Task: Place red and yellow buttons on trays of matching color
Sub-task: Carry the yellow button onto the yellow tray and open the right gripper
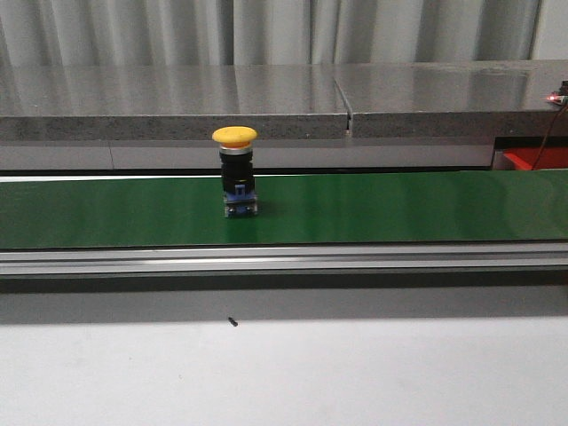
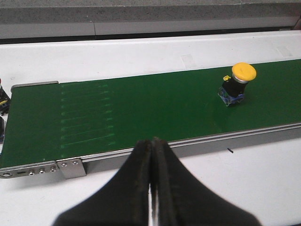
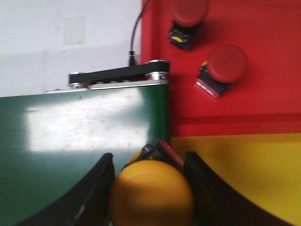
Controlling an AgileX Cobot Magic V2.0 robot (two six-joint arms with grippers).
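Front view: a green conveyor belt (image 1: 399,209) runs across the white bench (image 1: 284,373). One yellow button (image 1: 236,171) stands upright on the belt, left of centre, cap up. At the 3 o'clock edge a corner of the red tray (image 1: 537,158) shows beyond the belt. Neither gripper appears in this view.

Left wrist view: the left gripper (image 2: 151,155) is fully closed, fingers pressed together with nothing between them. It is positioned over the bench, just short of the belt's metal side rail (image 2: 141,151). The same yellow button sits on the belt toward 2 o'clock, well apart from the gripper.

Right wrist view: the right gripper (image 3: 150,181) has its fingers (image 3: 101,188) clamped on either side of a second yellow button (image 3: 151,195), cap facing the camera. The gripper is positioned at the end of the belt, at the edge of the yellow tray (image 3: 249,174). The red tray adjoins the yellow tray and carries two red buttons (image 3: 221,69), both standing upright, near each other but apart
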